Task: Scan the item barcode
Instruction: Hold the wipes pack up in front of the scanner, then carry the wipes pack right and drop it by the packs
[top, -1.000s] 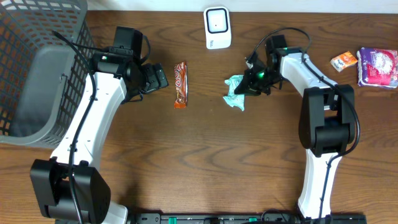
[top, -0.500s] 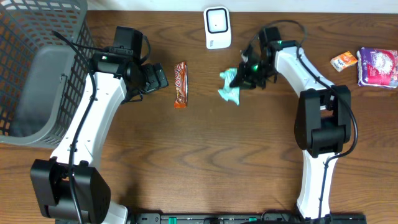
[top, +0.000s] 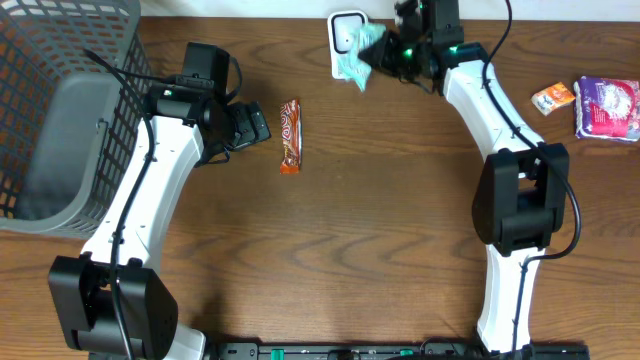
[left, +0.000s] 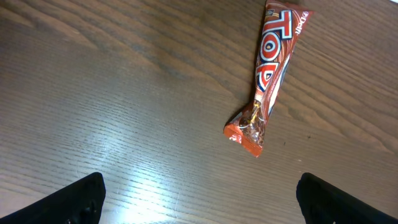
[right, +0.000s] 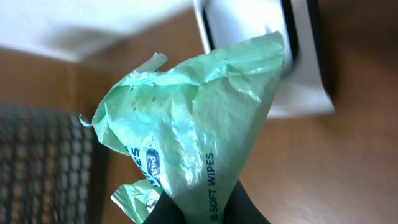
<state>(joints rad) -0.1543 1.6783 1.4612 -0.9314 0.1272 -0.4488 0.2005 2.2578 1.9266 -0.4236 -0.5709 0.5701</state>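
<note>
On the counter, the grey basket is waiting at nine o'clock, presumably for scanned goods. At twelve o'clock my right fingers are clenching the green wipes packet, lifting it against the white scanner so its window can read the barcode. My left fingers are hanging released beside the candy bar, probably readying the next item.

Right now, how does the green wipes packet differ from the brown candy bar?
The wipes packet is pinched in the right gripper, held up by the white scanner; the candy bar lies flat on the table, untouched. The wipes packet is pale green and crumpled; the candy bar is reddish brown, long and narrow. Both are soft printed wrappers.
</note>
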